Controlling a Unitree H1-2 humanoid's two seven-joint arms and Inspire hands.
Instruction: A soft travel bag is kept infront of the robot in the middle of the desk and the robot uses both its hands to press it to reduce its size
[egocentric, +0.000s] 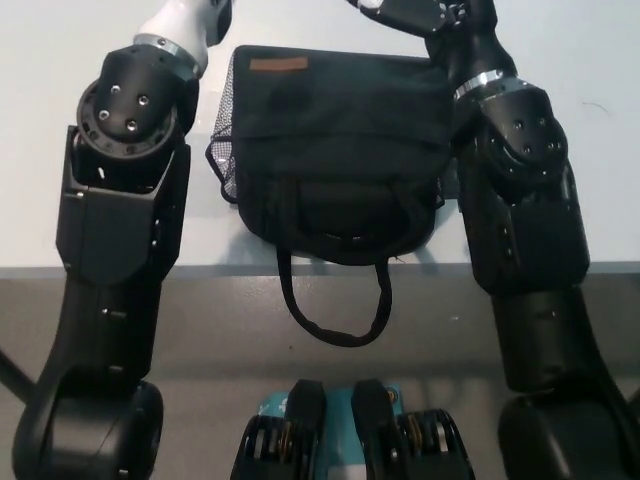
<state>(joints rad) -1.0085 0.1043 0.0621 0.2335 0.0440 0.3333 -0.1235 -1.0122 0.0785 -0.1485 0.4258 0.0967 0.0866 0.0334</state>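
Because both arms reach past the far edge of view, I cannot tell how either hand is set: the left hand (190, 15) shows only its white wrist, the right hand (405, 12) a dark stub. Between them the travel bag (335, 150) lies flat mid-desk (40, 120), its handle loop (335, 305) hanging over the near edge. It looks soft, light and yielding, so flat palms on its top panel would likely suit.

White desk (40, 150) (grey front edge).
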